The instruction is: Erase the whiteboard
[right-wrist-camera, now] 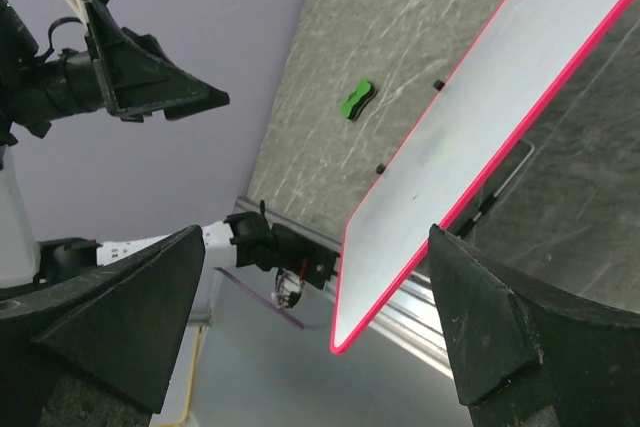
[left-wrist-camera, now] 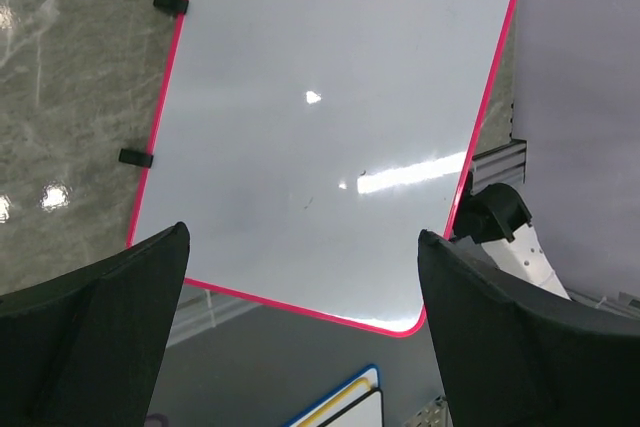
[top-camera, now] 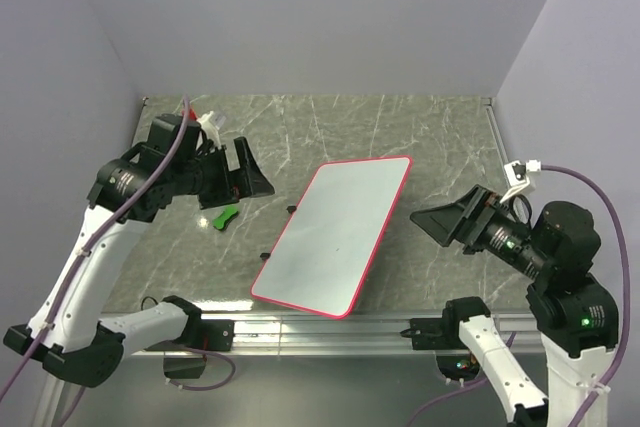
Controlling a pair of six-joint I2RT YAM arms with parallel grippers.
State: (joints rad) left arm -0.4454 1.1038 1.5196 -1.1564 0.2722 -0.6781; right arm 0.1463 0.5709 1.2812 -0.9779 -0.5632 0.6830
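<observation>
The whiteboard (top-camera: 335, 237) lies slanted across the middle of the marble table, white with a thin red-pink rim; it fills the left wrist view (left-wrist-camera: 330, 117) and shows in the right wrist view (right-wrist-camera: 470, 147). Only faint tiny specks show on its surface. A small green eraser (top-camera: 224, 216) lies left of the board, also seen from the right wrist (right-wrist-camera: 356, 99). My left gripper (top-camera: 252, 175) hovers open above the table, well above the eraser. My right gripper (top-camera: 432, 217) hangs open to the right of the board. Neither holds anything.
Two small black clips (left-wrist-camera: 170, 2) sit on the board's left edge. A metal rail (top-camera: 300, 327) runs along the table's near edge. Purple-grey walls close in the left, back and right sides.
</observation>
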